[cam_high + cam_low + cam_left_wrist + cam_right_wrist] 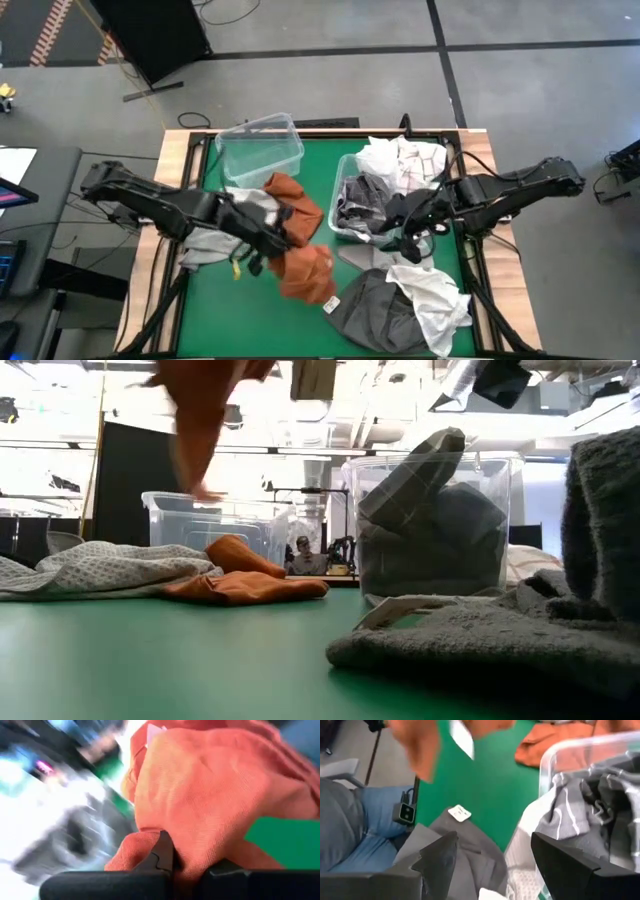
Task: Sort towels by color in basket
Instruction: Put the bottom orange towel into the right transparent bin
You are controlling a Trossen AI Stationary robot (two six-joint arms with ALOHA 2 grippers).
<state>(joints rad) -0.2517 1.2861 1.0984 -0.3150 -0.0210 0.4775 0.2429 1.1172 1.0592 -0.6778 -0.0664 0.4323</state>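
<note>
Currently the left gripper (272, 236) is clenching a rust orange towel (305, 272), dangling above the green table (320, 180); thin pinch risking slippage. Right gripper (412, 240) is waiting released beside the basket (340, 190).

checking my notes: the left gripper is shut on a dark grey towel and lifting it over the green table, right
Not quite. The left gripper is shut on a rust orange towel, not a dark grey one; the left wrist view shows the orange cloth pinched between its fingers. The high view shows it lifted over the green table.
</note>
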